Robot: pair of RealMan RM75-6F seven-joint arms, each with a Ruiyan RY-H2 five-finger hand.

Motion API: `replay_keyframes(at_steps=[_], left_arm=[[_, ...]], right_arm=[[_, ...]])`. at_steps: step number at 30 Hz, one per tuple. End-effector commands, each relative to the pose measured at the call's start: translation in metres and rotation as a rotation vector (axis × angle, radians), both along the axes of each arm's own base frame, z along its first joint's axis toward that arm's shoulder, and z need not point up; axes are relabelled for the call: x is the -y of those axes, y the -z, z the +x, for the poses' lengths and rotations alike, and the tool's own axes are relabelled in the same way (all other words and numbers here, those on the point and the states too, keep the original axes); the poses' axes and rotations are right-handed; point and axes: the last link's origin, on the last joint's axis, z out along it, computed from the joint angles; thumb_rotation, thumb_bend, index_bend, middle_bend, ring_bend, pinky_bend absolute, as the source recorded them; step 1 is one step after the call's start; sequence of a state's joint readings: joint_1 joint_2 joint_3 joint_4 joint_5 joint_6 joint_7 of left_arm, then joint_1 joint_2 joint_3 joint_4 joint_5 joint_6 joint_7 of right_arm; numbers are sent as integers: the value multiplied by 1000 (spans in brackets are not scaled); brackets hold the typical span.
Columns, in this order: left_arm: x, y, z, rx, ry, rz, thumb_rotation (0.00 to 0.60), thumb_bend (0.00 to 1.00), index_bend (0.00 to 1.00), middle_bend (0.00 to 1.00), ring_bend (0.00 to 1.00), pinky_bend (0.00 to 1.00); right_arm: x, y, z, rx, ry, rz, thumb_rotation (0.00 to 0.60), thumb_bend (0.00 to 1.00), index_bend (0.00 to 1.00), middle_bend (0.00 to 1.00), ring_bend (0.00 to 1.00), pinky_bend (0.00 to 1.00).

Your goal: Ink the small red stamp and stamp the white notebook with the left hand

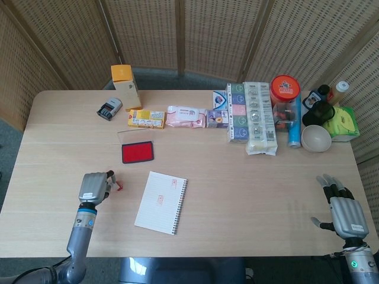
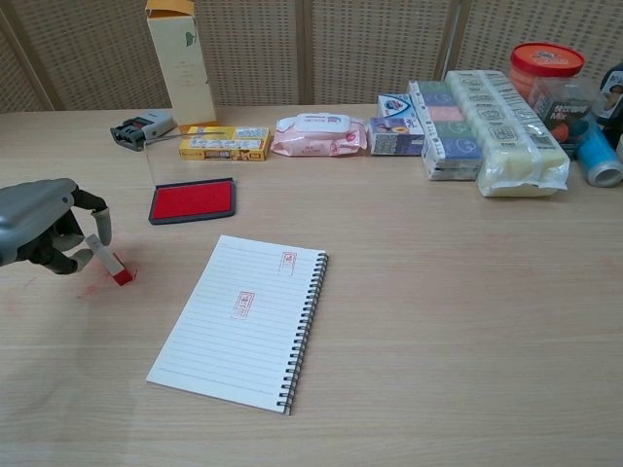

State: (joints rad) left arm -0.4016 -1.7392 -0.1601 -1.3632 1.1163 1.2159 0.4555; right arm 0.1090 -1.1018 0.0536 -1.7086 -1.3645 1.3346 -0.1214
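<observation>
The small red stamp (image 1: 119, 186) (image 2: 112, 261), with a white grip and a red base, leans tilted on the table left of the white notebook (image 1: 161, 202) (image 2: 243, 321). My left hand (image 1: 93, 188) (image 2: 39, 226) pinches its white top between thumb and a finger. The notebook lies open and carries two red prints. The red ink pad (image 1: 137, 152) (image 2: 192, 200) sits open a little beyond the stamp. My right hand (image 1: 346, 212) hovers over the near right table edge, fingers spread, holding nothing; the chest view does not show it.
Along the back stand an orange-topped carton (image 1: 125, 86), a grey date stamper (image 1: 109, 108), a yellow box (image 1: 146, 119), a pink wipes pack (image 1: 186, 116), wrapped packs (image 1: 260, 118), a red-lidded jar (image 1: 285, 94) and a bowl (image 1: 315, 138).
</observation>
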Motion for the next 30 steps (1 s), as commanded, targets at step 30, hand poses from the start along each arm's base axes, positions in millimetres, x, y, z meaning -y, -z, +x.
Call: replay_keyframes(at_steps=[30], left_arm=[[-83, -53, 47, -33, 113, 93, 600, 446, 589, 1000, 1000, 1000]], right_arm=[[11, 7, -3, -13, 25, 28, 600, 20, 0, 9, 72, 147]])
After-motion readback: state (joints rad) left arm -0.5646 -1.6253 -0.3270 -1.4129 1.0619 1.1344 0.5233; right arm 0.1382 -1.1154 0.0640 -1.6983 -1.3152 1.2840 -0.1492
